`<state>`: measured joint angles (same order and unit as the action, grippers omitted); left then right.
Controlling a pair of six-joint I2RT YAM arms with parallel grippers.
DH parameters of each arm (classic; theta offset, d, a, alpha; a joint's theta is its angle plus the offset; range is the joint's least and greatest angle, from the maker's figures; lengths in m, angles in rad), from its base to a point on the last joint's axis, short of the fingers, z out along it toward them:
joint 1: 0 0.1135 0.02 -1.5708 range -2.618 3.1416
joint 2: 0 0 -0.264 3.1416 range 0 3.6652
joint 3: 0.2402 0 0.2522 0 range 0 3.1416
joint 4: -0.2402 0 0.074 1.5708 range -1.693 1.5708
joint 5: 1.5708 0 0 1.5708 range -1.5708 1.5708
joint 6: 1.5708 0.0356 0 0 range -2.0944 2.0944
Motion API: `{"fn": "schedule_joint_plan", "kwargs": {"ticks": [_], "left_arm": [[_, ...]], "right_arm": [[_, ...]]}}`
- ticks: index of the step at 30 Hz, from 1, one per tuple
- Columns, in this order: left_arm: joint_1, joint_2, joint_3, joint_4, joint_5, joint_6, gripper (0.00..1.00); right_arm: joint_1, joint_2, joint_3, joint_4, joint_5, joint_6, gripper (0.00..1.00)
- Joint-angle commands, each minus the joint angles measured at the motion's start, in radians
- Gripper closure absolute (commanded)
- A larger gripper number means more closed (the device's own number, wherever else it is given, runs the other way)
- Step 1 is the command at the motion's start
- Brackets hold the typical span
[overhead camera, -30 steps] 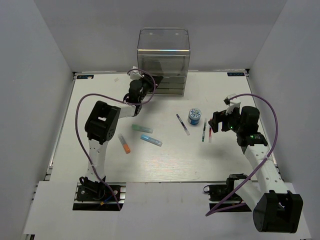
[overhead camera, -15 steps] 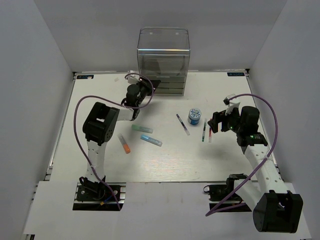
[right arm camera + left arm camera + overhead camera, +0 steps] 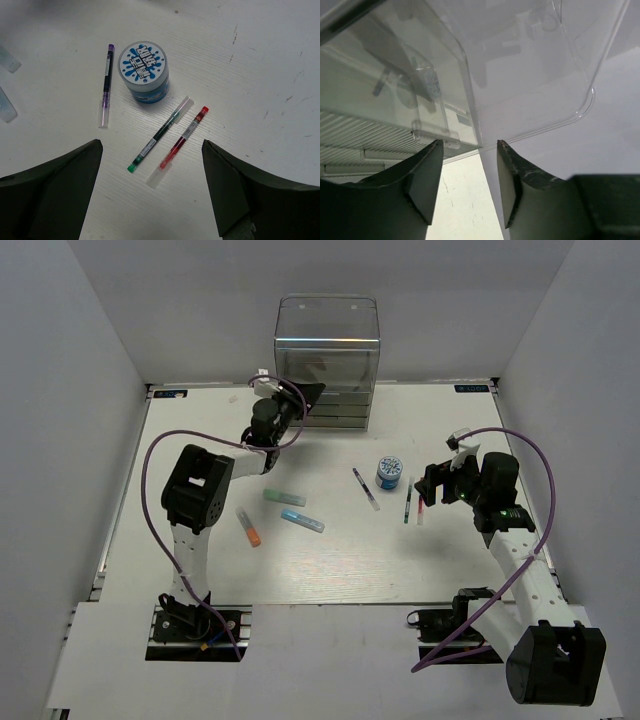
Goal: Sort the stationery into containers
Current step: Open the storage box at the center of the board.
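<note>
The clear organiser [image 3: 328,360] stands at the back of the table, its see-through top compartment over grey drawers [image 3: 365,135]. My left gripper [image 3: 303,395] is at its left front corner, open [image 3: 469,150], with nothing between its fingers. The blue-and-white jar [image 3: 390,472] [image 3: 144,71], a purple pen [image 3: 365,488] [image 3: 105,85], a green pen [image 3: 408,500] [image 3: 160,134] and a red pen [image 3: 421,508] [image 3: 181,145] lie right of centre. My right gripper [image 3: 432,485] hovers open [image 3: 151,147] above the green and red pens. A teal marker [image 3: 284,497], a light-blue marker [image 3: 302,520] and an orange-capped marker [image 3: 248,527] lie left of centre.
White walls close in the table on the left, the right and behind the organiser. Purple cables [image 3: 150,480] loop off both arms. The arm bases [image 3: 195,620] sit at the near edge.
My left gripper has moved farther back toward the organiser's left front corner. The right arm and the stationery have not moved.
</note>
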<state>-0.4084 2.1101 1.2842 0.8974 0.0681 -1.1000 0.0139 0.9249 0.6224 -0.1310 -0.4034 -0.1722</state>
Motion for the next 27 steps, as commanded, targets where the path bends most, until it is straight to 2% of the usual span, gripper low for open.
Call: {"fn": "schedule_joint_plan", "kwargs": {"ticks": [1, 10, 17, 27], "left_arm": [[0.0, -0.021, 0.041, -0.063, -0.024, 0.003, 0.41], [0.0, -0.021, 0.073, -0.207, -0.033, 0.003, 0.41], [0.0, 0.008, 0.087, -0.207, -0.053, -0.018, 0.41], [0.0, 0.06, 0.118, -0.14, -0.097, -0.132, 0.42]], "right_arm": [[0.0, -0.003, -0.001, 0.03, -0.014, -0.009, 0.14], [0.0, -0.003, -0.001, 0.031, -0.015, -0.007, 0.14], [0.0, 0.0, -0.003, 0.031, -0.012, -0.004, 0.14], [0.0, 0.005, -0.004, 0.037, -0.012, -0.007, 0.14]]}}
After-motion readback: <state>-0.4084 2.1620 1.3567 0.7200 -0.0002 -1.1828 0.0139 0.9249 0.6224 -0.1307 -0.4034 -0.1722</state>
